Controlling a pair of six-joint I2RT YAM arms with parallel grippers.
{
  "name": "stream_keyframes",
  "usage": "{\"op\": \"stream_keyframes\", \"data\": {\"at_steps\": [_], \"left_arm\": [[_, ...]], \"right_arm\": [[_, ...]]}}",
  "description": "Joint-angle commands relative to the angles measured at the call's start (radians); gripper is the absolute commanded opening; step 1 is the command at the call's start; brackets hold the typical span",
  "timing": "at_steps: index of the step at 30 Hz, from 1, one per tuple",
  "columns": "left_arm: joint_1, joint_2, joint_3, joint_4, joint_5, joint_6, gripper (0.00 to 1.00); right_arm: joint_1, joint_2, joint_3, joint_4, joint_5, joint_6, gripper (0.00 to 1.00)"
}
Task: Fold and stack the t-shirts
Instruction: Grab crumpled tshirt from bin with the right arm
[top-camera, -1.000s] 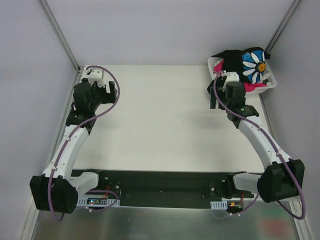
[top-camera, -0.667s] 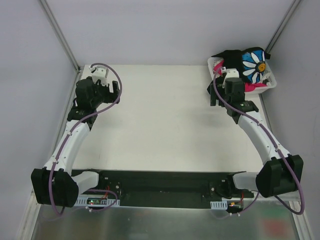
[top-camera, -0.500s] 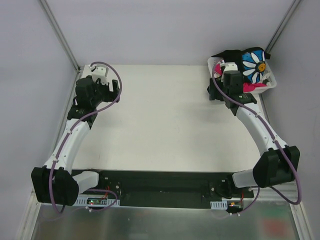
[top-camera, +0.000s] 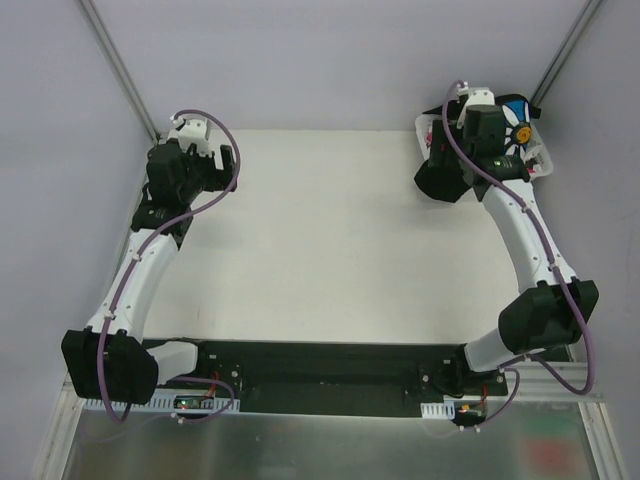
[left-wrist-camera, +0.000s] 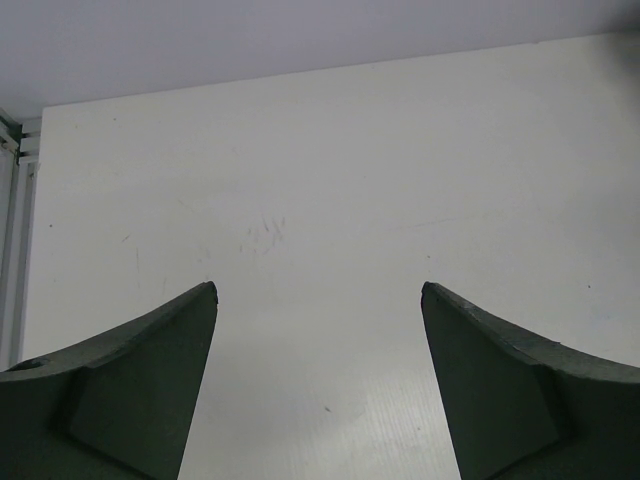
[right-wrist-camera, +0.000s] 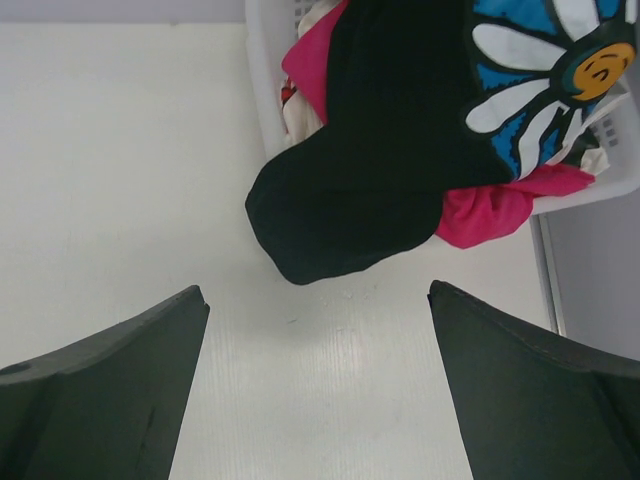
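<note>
Your black daisy shirt (right-wrist-camera: 390, 150) hangs out of the basket (right-wrist-camera: 262, 60).
The pink shirt (right-wrist-camera: 490, 212) peeks from under it at the basket's rim. Your right gripper (right-wrist-camera: 318, 290) has moved up beside the basket since a second ago, wide open, holding nothing. Your left gripper (left-wrist-camera: 318, 287), far from the basket, is open and empty too.

Worktop: an off-white matte rectangular worktop (top-camera: 330, 240), with faint grey scuffs visible in the left wrist view.
Walls: plain pale lilac-grey wall panels (top-camera: 330, 60) close off the back and both sides, meeting the worktop's far edge.
Posts: a slim grey metal left corner post (top-camera: 119, 68) and a matching right corner post (top-camera: 567, 50) slant up from the far corners.
Near edge: a flat black base plate (top-camera: 320, 372), with a brushed silver metal strip (top-camera: 330, 445) in front of it.
Light: even and diffuse, casting only soft shadows.
</note>
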Motion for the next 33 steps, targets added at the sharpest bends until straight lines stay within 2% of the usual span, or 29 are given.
{"op": "stream_keyframes", "data": {"at_steps": [1, 5, 11, 14, 19, 23, 27, 29, 33], "left_arm": [[-0.003, 0.023, 0.079, 0.013, 0.001, -0.023, 0.82], [-0.003, 0.063, 0.151, 0.013, 0.032, -0.046, 0.82], [-0.003, 0.145, 0.244, -0.034, 0.121, -0.111, 0.83], [-0.003, 0.192, 0.293, -0.086, 0.161, -0.119, 0.83], [-0.003, 0.213, 0.293, -0.103, 0.147, -0.109, 0.82], [-0.005, 0.219, 0.29, -0.117, 0.141, -0.102, 0.82], [-0.003, 0.212, 0.281, -0.116, 0.159, -0.108, 0.82], [-0.003, 0.21, 0.28, -0.117, 0.159, -0.103, 0.82], [-0.003, 0.204, 0.274, -0.117, 0.173, -0.1, 0.82]], "right_arm": [[-0.059, 0.015, 0.113, -0.03, -0.038, 0.01, 0.96], [-0.154, 0.018, 0.156, -0.069, -0.049, 0.062, 0.96], [-0.225, 0.036, 0.158, -0.098, -0.11, 0.113, 0.96], [-0.263, 0.096, 0.179, -0.145, -0.17, 0.15, 0.96], [-0.288, 0.204, 0.21, -0.185, -0.222, 0.187, 0.97], [-0.312, 0.326, 0.326, -0.276, -0.258, 0.219, 0.97], [-0.327, 0.438, 0.44, -0.365, -0.36, 0.239, 0.99], [-0.323, 0.44, 0.435, -0.35, -0.386, 0.236, 0.97], [-0.295, 0.36, 0.34, -0.236, -0.314, 0.182, 0.97]]}}
